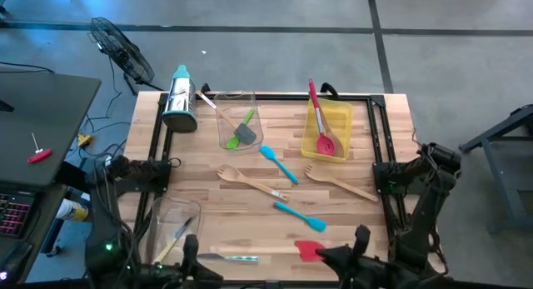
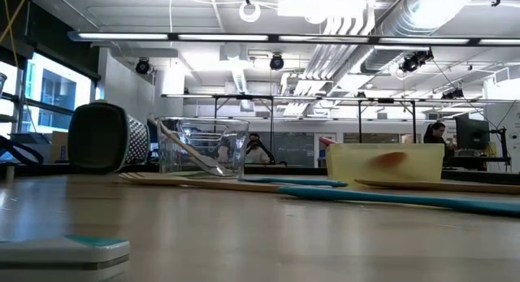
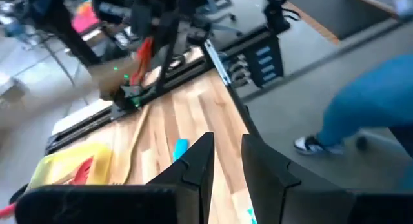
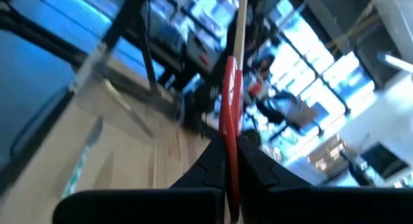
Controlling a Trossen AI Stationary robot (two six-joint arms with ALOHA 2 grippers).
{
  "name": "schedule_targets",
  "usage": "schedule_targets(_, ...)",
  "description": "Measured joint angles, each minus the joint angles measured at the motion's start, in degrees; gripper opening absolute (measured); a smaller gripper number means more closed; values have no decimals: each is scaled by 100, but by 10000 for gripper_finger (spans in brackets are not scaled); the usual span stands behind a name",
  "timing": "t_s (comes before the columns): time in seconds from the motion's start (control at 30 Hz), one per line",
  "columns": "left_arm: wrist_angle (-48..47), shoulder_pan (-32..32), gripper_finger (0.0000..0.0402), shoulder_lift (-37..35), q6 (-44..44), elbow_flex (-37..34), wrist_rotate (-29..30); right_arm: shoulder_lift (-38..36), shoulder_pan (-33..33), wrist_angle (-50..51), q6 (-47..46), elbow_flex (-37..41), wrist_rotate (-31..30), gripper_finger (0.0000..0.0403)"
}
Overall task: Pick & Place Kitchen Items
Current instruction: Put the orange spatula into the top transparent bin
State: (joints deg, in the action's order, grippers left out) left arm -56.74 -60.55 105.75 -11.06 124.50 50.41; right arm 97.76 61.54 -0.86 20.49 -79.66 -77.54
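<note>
While clamped, the red spatula (image 4: 231, 95) juts beyond the right gripper (image 4: 229, 161).

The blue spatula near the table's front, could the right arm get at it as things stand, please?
Probably not yet: the right gripper is shut on the red spatula, so it would have to set that down first. The blue spatula itself lies uncovered.

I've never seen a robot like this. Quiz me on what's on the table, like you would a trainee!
1. True or false: the yellow bin holds an all-red spatula.
2. What do the right arm's jaws grip? A) a blue spatula B) the wooden-handled red spatula C) the grater
3. How many wooden forks lie on the bare table?
Key: 1 true; 2 B; 3 two.
</note>
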Motion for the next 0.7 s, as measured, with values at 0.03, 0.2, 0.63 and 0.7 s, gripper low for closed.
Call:
schedule_targets(0.03,218,4,74,5,-36,-134,173,-2,13,-315,302,-2,52,4)
schedule_targets(0.2,1611,20,74,4,240,-909,1267,-2,42,-1474,1495,-2,726,4)
schedule_targets(0.63,3786,17,74,17,1464,-1374,1675,-2,21,-2508,2331,-6,3028,4)
schedule_targets(0.7,4578,17,74,32,2194,-1374,1168,-2,-9,-2566,2475,-9,3040,4)
